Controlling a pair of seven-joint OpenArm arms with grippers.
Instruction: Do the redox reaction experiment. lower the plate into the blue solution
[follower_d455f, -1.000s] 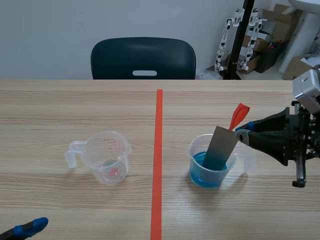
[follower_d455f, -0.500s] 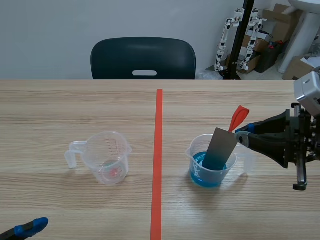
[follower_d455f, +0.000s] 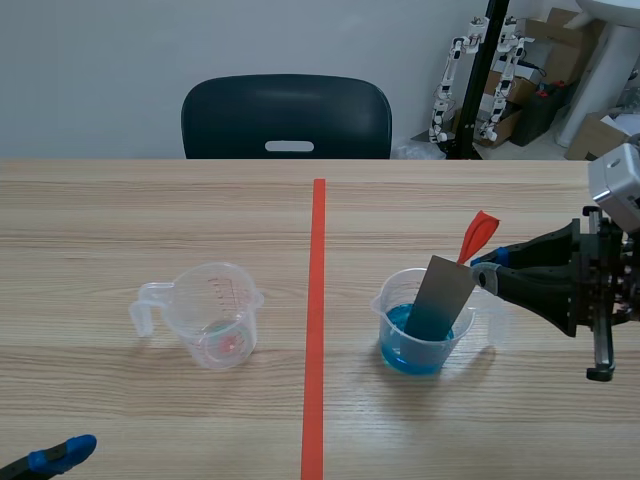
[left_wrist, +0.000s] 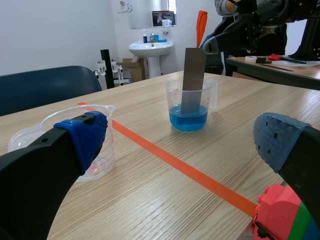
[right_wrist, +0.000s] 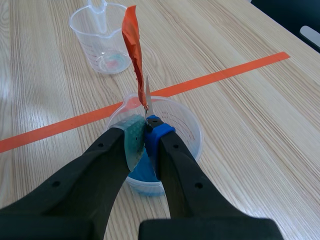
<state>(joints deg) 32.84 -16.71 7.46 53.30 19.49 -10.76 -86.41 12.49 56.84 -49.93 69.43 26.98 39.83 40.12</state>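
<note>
Your right gripper (follower_d455f: 484, 270), fingers pinching the orange-tagged grey metal plate, is holding it still. Its lower end now sits in the blue solution (follower_d455f: 405, 347) inside the clear plastic beaker (follower_d455f: 384, 305), toward the table's right edge. Nearly done.

The plate (follower_d455f: 440, 295) is a thin grey metal strip standing tilted in the clear plastic cup (follower_d455f: 381, 304). Its lower end sits in the blue solution (follower_d455f: 410, 357), and its upper end leans out over the cup's rim. There the right hand (follower_d455f: 487, 270) is closed on the plate, and an orange-red tag (follower_d455f: 477, 233) rises above it. The cup stands upright on the table (follower_d455f: 150, 200), and the solution fills only its lower part.
</note>
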